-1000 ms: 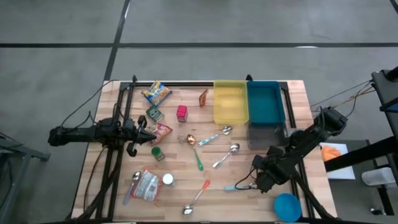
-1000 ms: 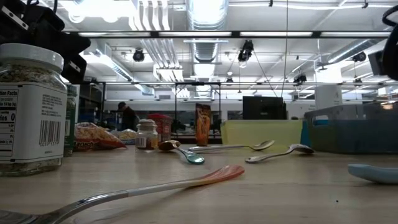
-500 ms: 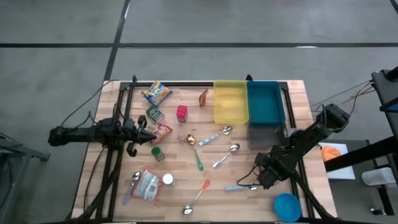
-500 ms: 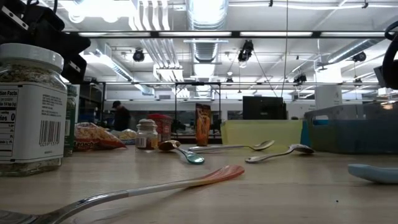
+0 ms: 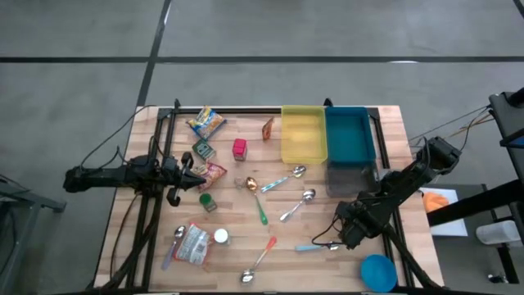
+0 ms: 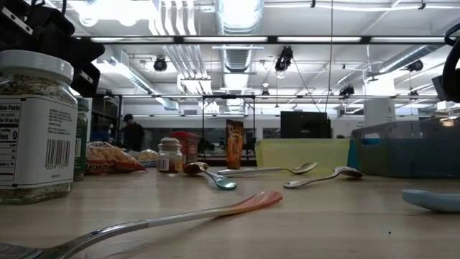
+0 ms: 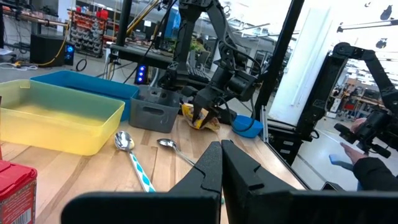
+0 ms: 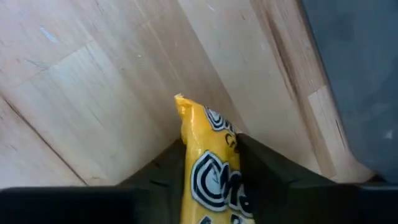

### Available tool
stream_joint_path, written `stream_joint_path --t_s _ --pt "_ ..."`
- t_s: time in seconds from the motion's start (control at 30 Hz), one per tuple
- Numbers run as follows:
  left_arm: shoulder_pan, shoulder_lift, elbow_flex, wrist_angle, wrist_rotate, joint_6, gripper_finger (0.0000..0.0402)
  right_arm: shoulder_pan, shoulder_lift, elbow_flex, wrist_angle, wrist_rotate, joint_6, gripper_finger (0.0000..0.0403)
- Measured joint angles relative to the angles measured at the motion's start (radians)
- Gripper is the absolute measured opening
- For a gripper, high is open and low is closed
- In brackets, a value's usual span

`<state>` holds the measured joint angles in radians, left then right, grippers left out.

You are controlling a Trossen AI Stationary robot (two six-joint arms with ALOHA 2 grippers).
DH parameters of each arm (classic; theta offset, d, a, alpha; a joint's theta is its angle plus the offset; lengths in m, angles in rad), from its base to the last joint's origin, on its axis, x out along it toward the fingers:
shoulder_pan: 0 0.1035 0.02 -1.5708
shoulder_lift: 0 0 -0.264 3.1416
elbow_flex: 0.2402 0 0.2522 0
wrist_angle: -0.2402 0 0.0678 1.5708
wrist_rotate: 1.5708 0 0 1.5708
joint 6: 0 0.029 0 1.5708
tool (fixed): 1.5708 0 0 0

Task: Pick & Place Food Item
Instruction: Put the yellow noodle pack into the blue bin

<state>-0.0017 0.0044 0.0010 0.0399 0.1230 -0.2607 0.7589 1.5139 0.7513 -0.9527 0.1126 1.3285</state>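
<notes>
A yellow snack packet (image 8: 208, 168) with black print sits between the fingers of my right gripper (image 5: 345, 233), near the table's right edge, in front of the grey bin (image 5: 348, 176). In the high view the gripper hides the packet; the left wrist view shows the packet (image 7: 200, 119) from afar, under that gripper. My left gripper (image 7: 221, 167) is shut and holds nothing. It points level over the table's left side (image 5: 195, 176), beside other food packets (image 5: 213, 174) and jars. My right gripper pinches the yellow packet's two flat faces (image 8: 211, 180) between its two fingers, which point down from above. The packet's crimped end (image 8: 185, 111) sticks out past the fingertips toward the wooden tabletop. I cannot tell whether it is lifted off the table.
A yellow bin (image 5: 303, 135) and a blue bin (image 5: 350, 135) stand at the far edge. A blue bowl (image 5: 378, 270) sits at the near right corner. Several spoons (image 5: 296, 205) lie mid-table, a light-blue one (image 5: 309, 247) close to my right gripper. A spice jar (image 6: 36, 129) stands near left.
My right gripper has shut on the yellow packet and has hardly shifted over the table. My left arm has kept still.
</notes>
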Motion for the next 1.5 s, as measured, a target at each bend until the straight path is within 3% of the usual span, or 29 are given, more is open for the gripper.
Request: stream_joint_path --t_s 0.23,0.67,1.07,1.5 --pt "0.0 0.0 0.0 0.0 0.0 0.0 0.0001 0.0 -0.001 0.006 -0.001 0.0 -0.001 0.0019" --pt "0.0 0.0 0.0 0.0 0.0 0.0 0.0001 0.0 -0.001 0.13 -0.107 0.029 -0.001 0.0024" --pt "0.0 0.0 0.0 0.0 0.0 0.0 0.0001 0.002 -0.002 0.383 -0.383 0.185 -0.009 0.0024" --pt "0.0 0.0 0.0 0.0 0.0 0.0 0.0001 0.002 -0.002 0.486 -0.406 0.317 -0.1 0.0024"
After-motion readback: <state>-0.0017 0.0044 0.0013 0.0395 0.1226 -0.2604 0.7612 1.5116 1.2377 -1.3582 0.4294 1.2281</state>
